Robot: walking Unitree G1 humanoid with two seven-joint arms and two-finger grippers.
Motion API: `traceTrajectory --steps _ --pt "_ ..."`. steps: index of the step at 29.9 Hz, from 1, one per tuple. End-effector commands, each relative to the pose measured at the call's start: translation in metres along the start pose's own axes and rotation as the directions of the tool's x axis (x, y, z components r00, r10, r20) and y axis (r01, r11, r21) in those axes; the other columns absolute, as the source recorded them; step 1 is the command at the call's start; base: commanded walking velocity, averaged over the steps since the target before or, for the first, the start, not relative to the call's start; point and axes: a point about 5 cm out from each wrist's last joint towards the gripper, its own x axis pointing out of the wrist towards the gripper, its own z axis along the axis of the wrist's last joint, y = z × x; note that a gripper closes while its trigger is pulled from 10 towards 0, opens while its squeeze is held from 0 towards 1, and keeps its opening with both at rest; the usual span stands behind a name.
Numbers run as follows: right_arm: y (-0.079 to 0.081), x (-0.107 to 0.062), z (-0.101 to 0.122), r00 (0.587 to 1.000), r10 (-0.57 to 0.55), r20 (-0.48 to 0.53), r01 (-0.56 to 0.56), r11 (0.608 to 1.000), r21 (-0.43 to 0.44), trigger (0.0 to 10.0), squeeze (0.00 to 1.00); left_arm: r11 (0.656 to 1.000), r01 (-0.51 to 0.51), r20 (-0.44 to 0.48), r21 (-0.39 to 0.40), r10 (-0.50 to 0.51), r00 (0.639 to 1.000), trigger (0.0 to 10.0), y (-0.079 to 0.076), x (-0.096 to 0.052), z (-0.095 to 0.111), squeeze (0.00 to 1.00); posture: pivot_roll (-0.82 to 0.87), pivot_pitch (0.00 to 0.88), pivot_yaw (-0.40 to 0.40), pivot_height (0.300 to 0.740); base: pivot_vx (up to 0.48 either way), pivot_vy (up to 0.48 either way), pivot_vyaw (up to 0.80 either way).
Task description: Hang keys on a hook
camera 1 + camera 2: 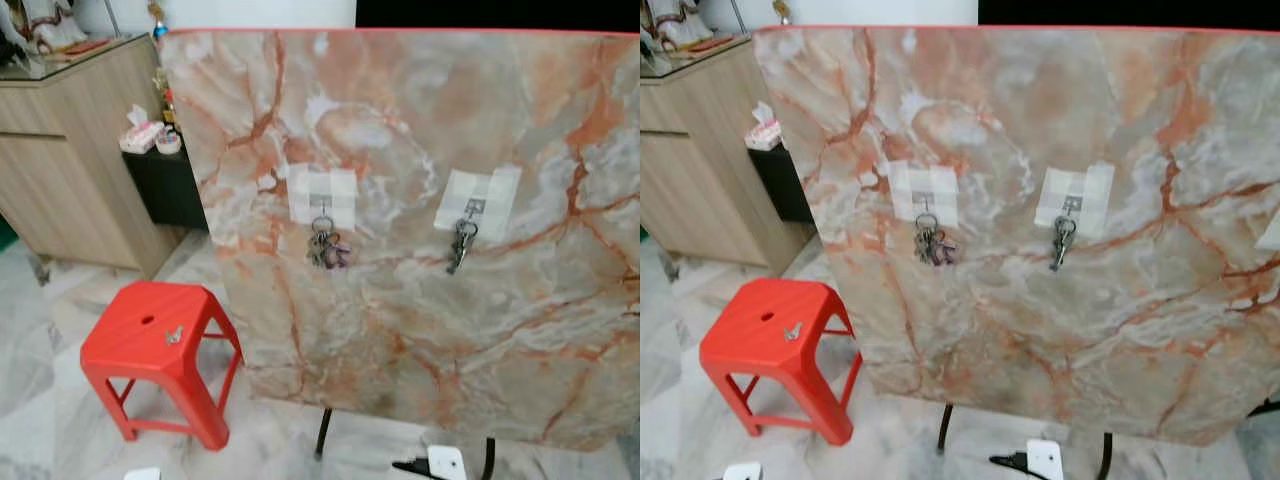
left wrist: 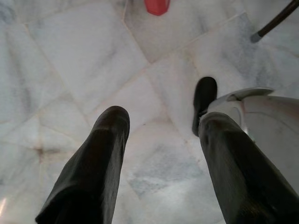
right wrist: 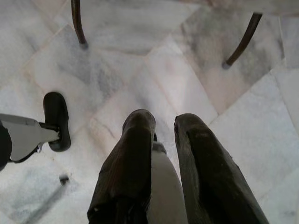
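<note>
While both arms moved over the marble floor (image 2: 65, 60), my left gripper (image 2: 161, 123) stood spread wide and my right gripper (image 3: 164, 122) was narrowly parted, apparently empty. Two key bunches (image 1: 327, 246) (image 1: 460, 243) hung on the board's (image 1: 450, 340) hooks (image 1: 322, 208).

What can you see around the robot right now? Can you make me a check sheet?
Surface: upright orange-veined marble board on dark legs.
Job's things: two clear adhesive hooks; left hook holds a bunch of keys, right hook holds a smaller key set.
Clutter: red plastic stool with a small object on top.
Grippers: left claw open, right claw nearly closed and empty, both over the floor.
Cables: black cable at a white socket on the floor beneath the board.
Surroundings: white marble floor, wooden cabinet.
</note>
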Motion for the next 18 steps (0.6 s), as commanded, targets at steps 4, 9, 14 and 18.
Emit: traceTrajectory --steps 4,9,14,18 --pt "0.005 0.0 0.007 1.0 0.006 0.018 -0.007 1.0 0.006 10.0 0.0 1.0 0.007 -0.004 0.021 -0.007 1.0 10.0 -0.004 0.001 0.003 0.0 0.06 0.0 -0.021 0.728 0.0 0.08 0.0" --pt "0.006 0.0 0.008 1.0 0.007 0.022 -0.008 1.0 0.011 10.0 0.0 0.999 0.017 0.004 0.041 -0.017 1.0 10.0 -0.009 0.002 0.008 0.0 0.05 0.0 -0.019 0.728 0.0 0.32 0.0" --pt "0.007 0.0 0.008 1.0 0.005 0.025 -0.005 1.0 0.02 10.0 0.0 0.999 0.02 0.008 0.043 -0.021 1.0 10.0 -0.011 0.003 0.011 0.0 0.05 0.0 -0.018 0.728 0.0 0.322 0.0" --pt "0.007 0.0 0.009 1.0 0.008 0.026 -0.009 1.0 0.025 10.0 0.0 0.999 0.022 0.01 0.043 -0.022 1.0 10.0 -0.012 0.003 0.013 0.0 0.05 0.0 -0.016 0.728 0.0 0.323 0.0"
